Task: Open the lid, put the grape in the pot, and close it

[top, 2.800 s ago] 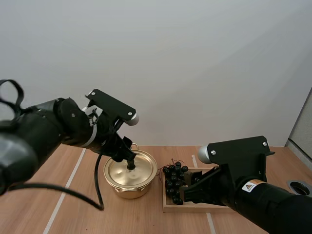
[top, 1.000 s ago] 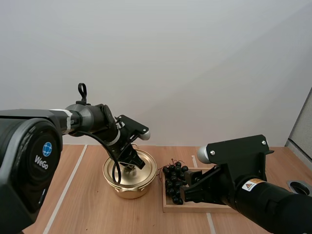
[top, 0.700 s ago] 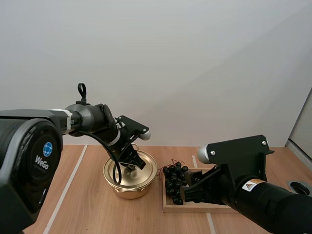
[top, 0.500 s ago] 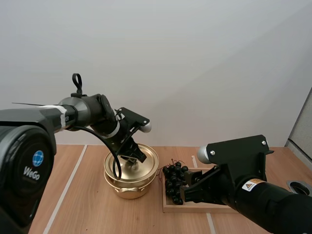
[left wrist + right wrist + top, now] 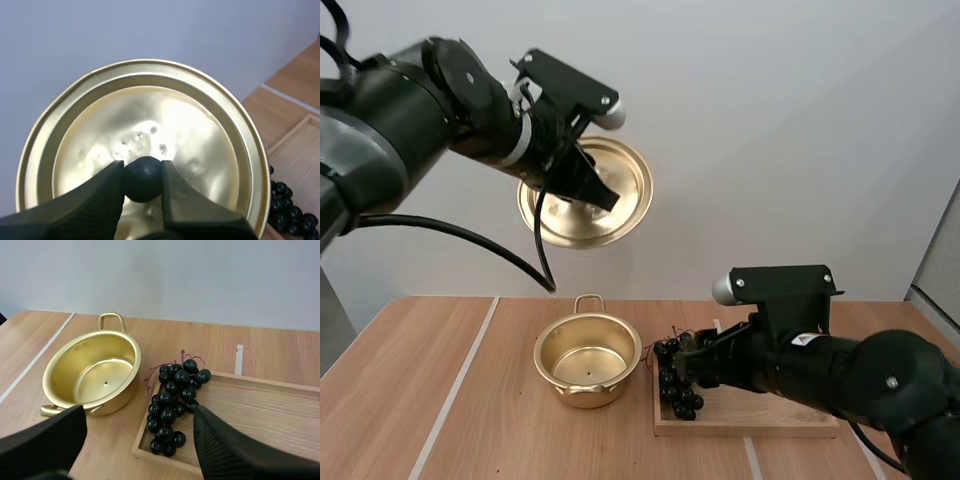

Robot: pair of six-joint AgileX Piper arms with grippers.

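Note:
My left gripper [image 5: 590, 182] holds the golden lid [image 5: 592, 210] high above the table, tilted on edge; its fingers pinch the black knob [image 5: 143, 178] at the lid's [image 5: 150, 130] centre. The golden pot [image 5: 587, 357] stands uncovered on the table with nothing inside [image 5: 95, 377]. A bunch of dark grapes [image 5: 677, 375] lies at the left end of the wooden tray [image 5: 760, 418], some of it over the tray's edge. My right gripper [image 5: 685, 362] is open but still short of the grapes; in the right wrist view its fingers [image 5: 225, 447] stand wide apart on either side of the bunch [image 5: 175, 400].
The wooden tray [image 5: 280, 410] sits to the right of the pot, almost touching it. White stripes [image 5: 455, 385] run across the wooden tabletop. Bare table lies left of the pot and in front of it.
My left gripper has lifted the lid off the pot and carried it high up, tilting it. The right arm has moved left and closer to the grapes.

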